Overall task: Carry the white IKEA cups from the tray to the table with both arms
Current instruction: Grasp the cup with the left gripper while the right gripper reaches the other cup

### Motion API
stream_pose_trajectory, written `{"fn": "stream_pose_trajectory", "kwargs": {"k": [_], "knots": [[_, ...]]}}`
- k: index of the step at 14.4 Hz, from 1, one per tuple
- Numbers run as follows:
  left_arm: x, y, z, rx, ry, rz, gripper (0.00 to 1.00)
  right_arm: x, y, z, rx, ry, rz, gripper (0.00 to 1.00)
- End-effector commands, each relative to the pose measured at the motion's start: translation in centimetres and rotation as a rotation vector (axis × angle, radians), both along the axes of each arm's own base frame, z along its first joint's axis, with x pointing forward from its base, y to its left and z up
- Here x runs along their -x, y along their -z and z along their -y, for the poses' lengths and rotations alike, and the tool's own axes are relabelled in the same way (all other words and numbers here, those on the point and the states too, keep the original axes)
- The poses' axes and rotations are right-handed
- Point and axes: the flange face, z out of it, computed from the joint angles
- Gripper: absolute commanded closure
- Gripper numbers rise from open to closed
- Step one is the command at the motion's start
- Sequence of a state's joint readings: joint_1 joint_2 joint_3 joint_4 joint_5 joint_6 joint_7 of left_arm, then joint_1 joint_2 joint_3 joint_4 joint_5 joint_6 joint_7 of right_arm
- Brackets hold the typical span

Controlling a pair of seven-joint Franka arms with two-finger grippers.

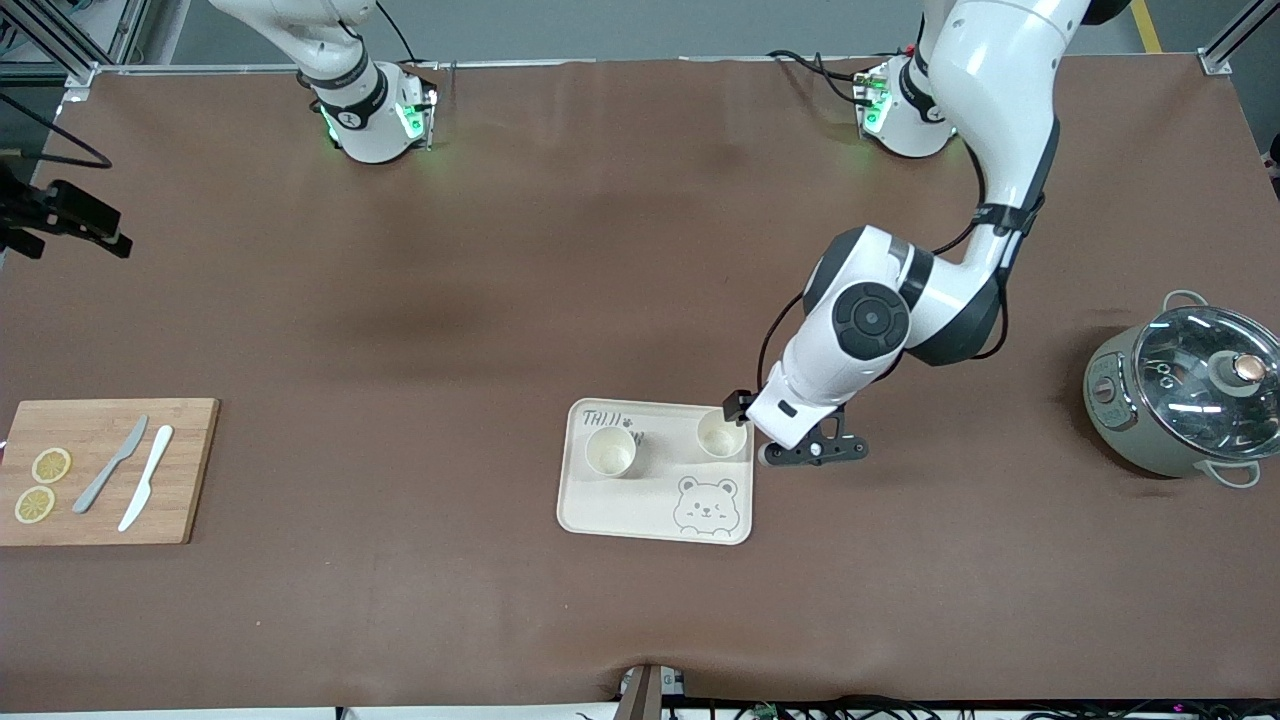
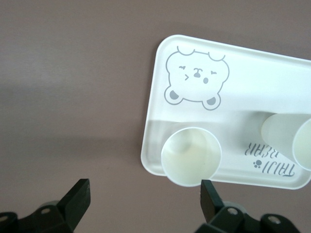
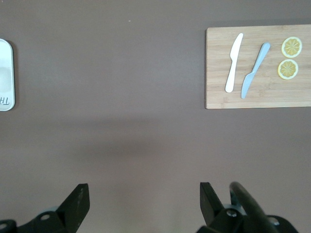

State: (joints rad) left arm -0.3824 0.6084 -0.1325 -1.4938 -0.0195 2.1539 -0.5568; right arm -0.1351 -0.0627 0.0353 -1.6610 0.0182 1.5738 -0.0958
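Two white IKEA cups stand upright on the cream bear tray (image 1: pixel 640 505). One cup (image 1: pixel 611 452) is toward the right arm's end. The other cup (image 1: pixel 721 435) is at the tray's corner toward the left arm's end. My left gripper (image 1: pixel 812 450) is open and empty, well above the table just beside that corner, apart from the cup. In the left wrist view the near cup (image 2: pixel 191 156) sits just ahead of my open left gripper (image 2: pixel 144 196), with the second cup (image 2: pixel 286 138) and the tray (image 2: pixel 252 73) around it. My right gripper (image 3: pixel 144 196) is open and empty over bare table.
A wooden cutting board (image 1: pixel 100 470) with two knives and two lemon slices lies at the right arm's end; it also shows in the right wrist view (image 3: pixel 257 92). A grey pot with a glass lid (image 1: pixel 1185 400) stands at the left arm's end. The tray's edge (image 3: pixel 5 73) shows in the right wrist view.
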Motion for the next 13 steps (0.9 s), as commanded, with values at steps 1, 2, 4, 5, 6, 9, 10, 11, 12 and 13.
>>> {"fn": "stream_pose_trajectory", "kwargs": {"k": [1, 2, 4, 5, 6, 9, 10, 11, 12, 13], "knots": [[-0.4, 0.9, 0.8, 0.022, -0.029, 0.011, 0.0, -1.7, 1.2, -0.8, -0.01, -0.02, -0.004, 0.0], [-0.5, 1.6, 0.9, 0.025, -0.029, 0.018, 0.0, -2.3, 2.2, -0.9, -0.013, -0.023, -0.016, 0.0], [-0.6, 2.9, 1.3, 0.03, -0.025, 0.031, 0.0, -3.4, 2.6, -4.8, -0.041, -0.069, 0.023, 0.0], [-0.5, 3.4, 1.5, 0.027, -0.021, 0.031, 0.0, -4.0, 3.0, -7.4, -0.069, -0.103, 0.038, 0.0], [-0.3, 3.9, 1.8, 0.023, -0.01, 0.029, 0.0, -4.7, 4.3, -9.9, -0.078, -0.096, 0.024, 0.0], [-0.1, 5.4, 2.5, -0.015, 0.03, 0.054, 0.0, -7.6, 7.1, -17.7, -0.091, -0.016, 0.03, 0.0], [-0.1, 6.1, 2.5, -0.02, 0.036, 0.054, 0.0, -8.3, 8.2, -20.8, -0.092, 0.01, 0.028, 0.0], [0.1, 6.7, 2.9, -0.022, 0.043, 0.057, 0.0, -9.0, 9.0, -22.9, -0.101, 0.053, 0.042, 0.0], [0.2, 6.9, 3.2, -0.023, 0.051, 0.063, 0.0, -9.5, 10.2, -24.2, -0.108, 0.086, 0.048, 0.0], [0.1, 7.2, 3.0, -0.031, 0.057, 0.067, 0.0, -10.0, 10.8, -25.3, -0.119, 0.1, 0.072, 0.0]]}}
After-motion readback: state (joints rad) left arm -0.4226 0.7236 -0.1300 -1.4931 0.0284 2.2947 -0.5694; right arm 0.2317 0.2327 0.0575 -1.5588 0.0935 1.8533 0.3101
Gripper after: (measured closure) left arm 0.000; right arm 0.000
